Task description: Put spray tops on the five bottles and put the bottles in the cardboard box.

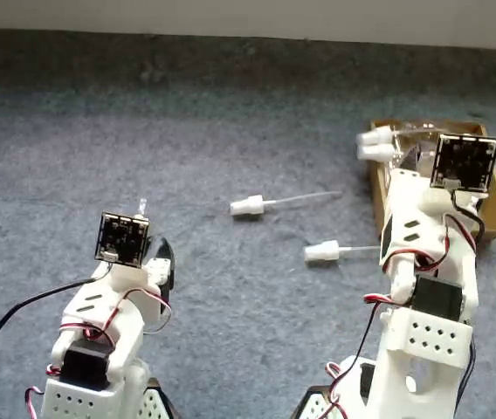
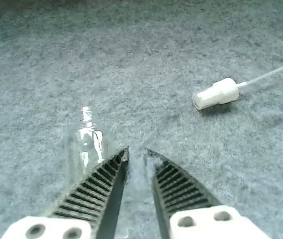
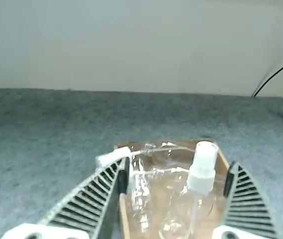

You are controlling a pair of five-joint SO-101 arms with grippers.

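Observation:
A clear bottle (image 2: 84,142) without a top lies on the grey carpet just outside one finger of my left gripper (image 2: 137,153), whose jaws are shut with nothing between them. Its neck pokes out past the left arm's camera as bottle (image 1: 141,208). Two loose spray tops (image 1: 248,206) (image 1: 322,253) with thin tubes lie mid-carpet; one spray top (image 2: 216,93) lies ahead of the left gripper. My right gripper (image 3: 177,167) hangs wide open over the cardboard box (image 3: 222,155), where a capped bottle (image 3: 201,172) sits between the fingers and others lie beside it.
The cardboard box (image 1: 484,205) stands at the right edge of the carpet under the right arm, with two white tops (image 1: 375,144) sticking out over its far left rim. A black cable runs along the carpet near the left arm's base (image 1: 3,327).

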